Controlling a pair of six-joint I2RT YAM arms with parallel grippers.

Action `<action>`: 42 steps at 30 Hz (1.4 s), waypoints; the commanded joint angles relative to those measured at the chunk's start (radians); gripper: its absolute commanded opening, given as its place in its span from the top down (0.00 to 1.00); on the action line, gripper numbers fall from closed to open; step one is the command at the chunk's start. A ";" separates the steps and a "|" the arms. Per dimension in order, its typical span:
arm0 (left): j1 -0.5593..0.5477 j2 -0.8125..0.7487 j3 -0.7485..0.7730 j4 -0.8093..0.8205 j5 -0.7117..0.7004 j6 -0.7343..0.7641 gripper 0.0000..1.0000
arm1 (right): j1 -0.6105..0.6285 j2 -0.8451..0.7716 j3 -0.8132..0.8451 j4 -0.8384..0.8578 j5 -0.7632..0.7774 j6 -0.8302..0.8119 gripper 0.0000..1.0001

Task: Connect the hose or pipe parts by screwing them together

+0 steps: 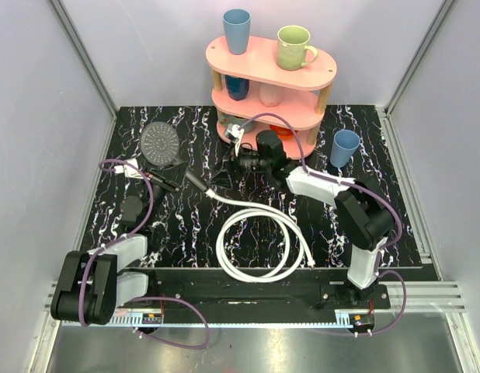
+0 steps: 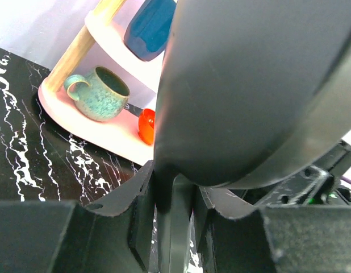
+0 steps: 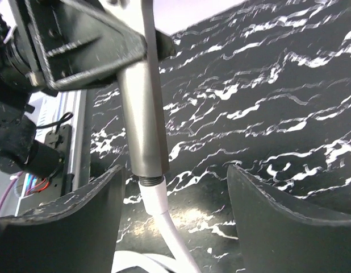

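Shower head [image 1: 160, 143] lies face up at the left rear of the black marbled table [image 1: 364, 124], its dark handle [image 1: 186, 175] running down and to the right. The left gripper [image 1: 164, 180] is clenched on that handle. In the left wrist view the head's dark back [image 2: 249, 85] fills most of the frame, out of focus, and only a strip of the handle shows between the fingers [image 2: 142, 227]. Just right of it the right gripper [image 3: 175, 170] stands released, its two fingers wide on either side of the handle's end and touching nothing. There the white hose [image 1: 248, 203] meets the handle at a threaded collar [image 3: 150, 181]. How far it is screwed in cannot be told. The hose lies looped on the table between the arms. Behind the arms is a pink shelf [image 1: 263, 62] with cups, and the right arm hides part of its lowest tier
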 commanded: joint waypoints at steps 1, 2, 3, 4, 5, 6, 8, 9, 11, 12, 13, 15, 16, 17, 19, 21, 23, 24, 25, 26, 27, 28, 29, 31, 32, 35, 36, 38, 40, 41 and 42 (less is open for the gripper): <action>-0.013 -0.066 -0.003 -0.015 -0.012 0.025 1.00 | -0.002 -0.108 -0.029 0.085 0.108 -0.057 0.17; -0.013 -0.071 -0.003 -0.024 -0.023 0.027 1.00 | -0.002 -0.117 -0.036 0.087 0.117 -0.066 0.17; -0.013 -0.077 -0.002 -0.035 -0.028 0.025 1.00 | -0.002 -0.122 -0.053 0.090 0.121 -0.071 0.16; -0.013 -0.089 0.001 -0.062 -0.032 0.024 1.00 | 0.000 -0.128 -0.065 0.093 0.127 -0.078 0.16; -0.013 -0.095 0.004 -0.084 -0.044 0.021 1.00 | 0.001 -0.135 -0.078 0.097 0.144 -0.100 0.16; -0.013 -0.104 0.012 -0.107 -0.054 0.021 1.00 | 0.003 -0.142 -0.113 0.113 0.158 -0.110 0.15; -0.014 -0.132 0.014 -0.159 -0.081 0.027 1.00 | 0.029 -0.163 -0.147 0.122 0.228 -0.181 0.14; -0.013 -0.140 0.017 -0.177 -0.090 0.027 1.00 | 0.044 -0.172 -0.182 0.122 0.258 -0.210 0.14; -0.013 -0.163 0.015 -0.201 -0.110 0.024 1.00 | 0.116 -0.189 -0.229 0.148 0.418 -0.308 0.10; -0.014 -0.170 0.021 -0.211 -0.115 0.022 1.00 | 0.148 -0.191 -0.301 0.247 0.489 -0.342 0.09; -0.016 -0.181 0.027 -0.249 -0.115 0.022 1.00 | 0.174 -0.188 -0.332 0.299 0.541 -0.377 0.08; -0.025 -0.192 0.050 -0.292 -0.130 0.024 1.00 | 0.237 -0.159 -0.354 0.366 0.664 -0.433 0.06; -0.028 -0.199 0.053 -0.314 -0.140 0.024 1.00 | 0.253 -0.145 -0.351 0.374 0.692 -0.439 0.03; -0.033 -0.204 0.057 -0.325 -0.153 0.024 1.00 | 0.263 -0.127 -0.349 0.380 0.738 -0.456 0.02; -0.039 -0.216 0.066 -0.360 -0.161 0.025 1.00 | 0.285 -0.108 -0.356 0.429 0.767 -0.462 0.00; -0.046 -0.227 0.075 -0.386 -0.176 0.034 1.00 | 0.299 -0.097 -0.346 0.437 0.781 -0.466 0.00; -0.048 -0.238 0.086 -0.421 -0.184 0.039 1.00 | 0.311 -0.073 -0.336 0.433 0.816 -0.486 0.01; -0.051 -0.239 0.086 -0.429 -0.189 0.039 1.00 | 0.323 -0.064 -0.317 0.429 0.831 -0.502 0.02; -0.051 -0.249 0.086 -0.443 -0.193 0.036 1.00 | 0.334 -0.044 -0.311 0.426 0.850 -0.517 0.05; -0.052 -0.253 0.084 -0.446 -0.202 0.033 1.00 | 0.337 -0.034 -0.305 0.430 0.876 -0.540 0.07; -0.054 -0.259 0.081 -0.448 -0.209 0.030 1.00 | 0.342 -0.027 -0.294 0.430 0.882 -0.549 0.09; -0.056 -0.270 0.081 -0.461 -0.215 0.025 1.00 | 0.349 -0.014 -0.291 0.433 0.891 -0.557 0.11; -0.056 -0.276 0.083 -0.467 -0.221 0.024 1.00 | 0.351 -0.010 -0.288 0.444 0.901 -0.562 0.16; -0.056 -0.287 0.086 -0.486 -0.227 0.022 1.00 | 0.354 -0.002 -0.288 0.459 0.902 -0.560 0.21; -0.057 -0.292 0.087 -0.489 -0.230 0.022 1.00 | 0.355 -0.002 -0.285 0.472 0.904 -0.554 0.26; -0.062 -0.298 0.075 -0.489 -0.235 0.001 1.00 | 0.355 -0.001 -0.274 0.495 0.885 -0.531 0.41; -0.068 -0.299 0.069 -0.484 -0.236 -0.005 1.00 | 0.355 -0.001 -0.268 0.498 0.884 -0.523 0.51; -0.080 -0.302 0.043 -0.468 -0.255 -0.019 1.00 | 0.355 0.006 -0.244 0.499 0.882 -0.499 0.60; -0.105 -0.302 0.018 -0.416 -0.265 -0.028 1.00 | 0.355 0.004 -0.221 0.481 0.882 -0.462 0.69; -0.115 -0.296 -0.005 -0.393 -0.265 -0.033 1.00 | 0.355 0.004 -0.196 0.458 0.876 -0.451 0.74; -0.118 -0.290 -0.018 -0.367 -0.265 -0.041 1.00 | 0.354 0.003 -0.190 0.456 0.867 -0.437 0.89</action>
